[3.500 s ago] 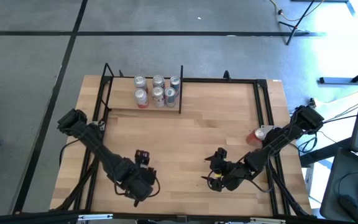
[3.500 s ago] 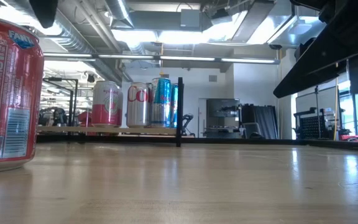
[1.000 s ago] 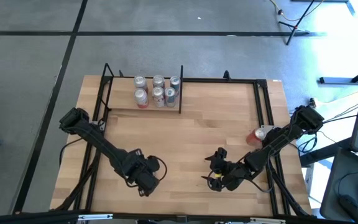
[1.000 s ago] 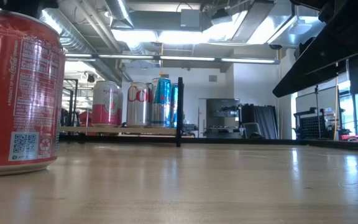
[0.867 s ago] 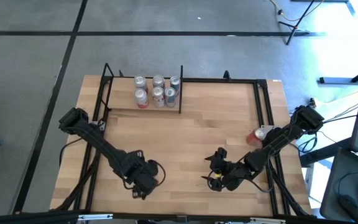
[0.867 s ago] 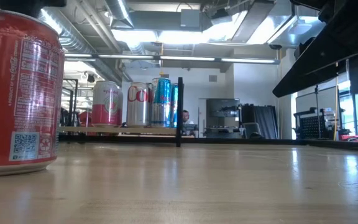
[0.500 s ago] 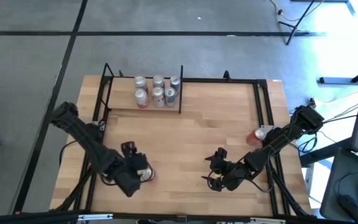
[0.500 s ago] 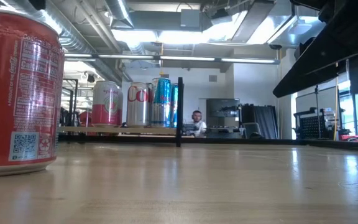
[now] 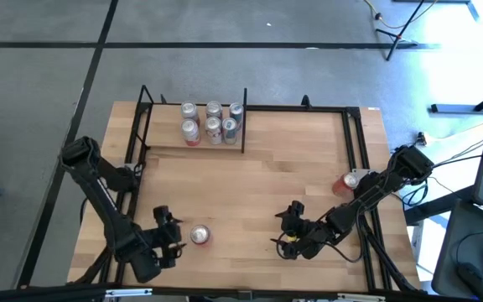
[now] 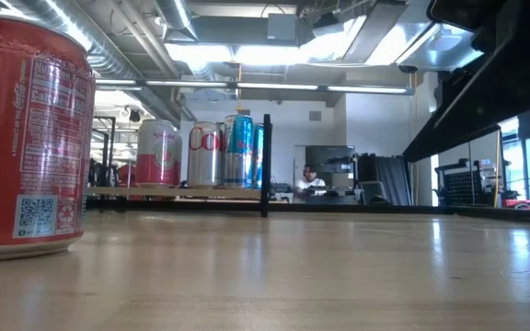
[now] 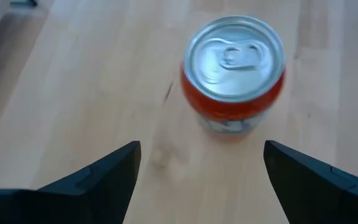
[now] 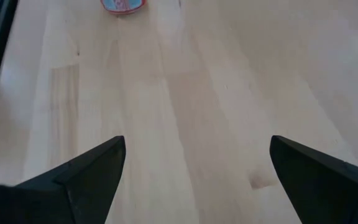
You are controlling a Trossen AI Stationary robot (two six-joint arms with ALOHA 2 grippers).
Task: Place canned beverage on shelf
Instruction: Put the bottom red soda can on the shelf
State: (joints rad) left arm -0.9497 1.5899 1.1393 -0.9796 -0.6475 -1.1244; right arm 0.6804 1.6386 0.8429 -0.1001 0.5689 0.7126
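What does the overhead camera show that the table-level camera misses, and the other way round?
Only the high view shows both arms: the left end effector, open, beside the red can, and the right end effector, open, waiting near the table's front. Only the low view shows the can's printed label, the ceiling lights and a person in the room behind. Both show that red can standing upright on the table and the cans on the shelf.

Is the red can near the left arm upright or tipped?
Upright: the red can stands on its base in the low view, lid up, ahead of the left gripper's open fingers.
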